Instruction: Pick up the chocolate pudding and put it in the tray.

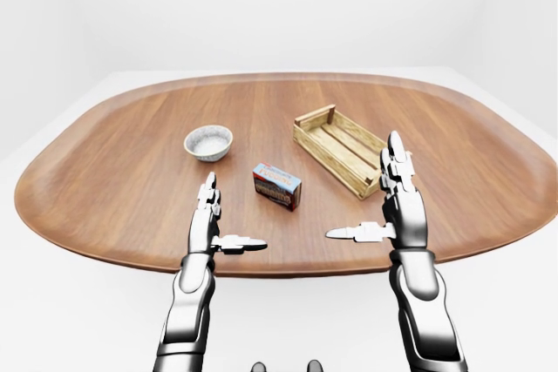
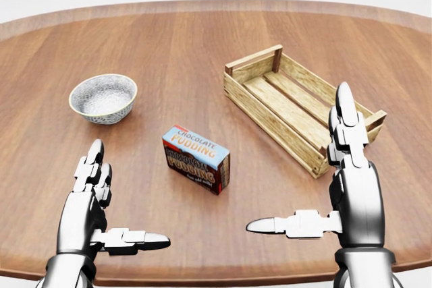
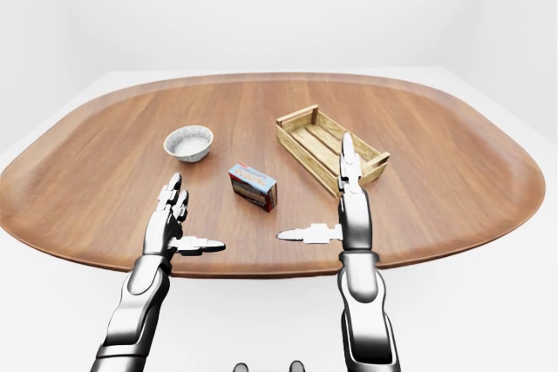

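The chocolate pudding box (image 2: 196, 158), blue on top with brown sides, lies on the wooden table in the middle of the head view. Up and to its right stands the slatted wooden tray (image 2: 297, 106), with nothing in it. My left hand (image 2: 115, 204) hovers at the lower left, open, fingers straight and thumb pointing right. My right hand (image 2: 314, 180) hovers at the lower right, open too, thumb pointing left, its fingertips overlapping the tray's near corner in this view. Neither hand touches the box.
A small speckled bowl (image 2: 103, 98) sits at the left, above my left hand. The oval wooden table (image 1: 113, 172) fills the eye views, and its near edge runs just under both hands. White floor and walls surround it.
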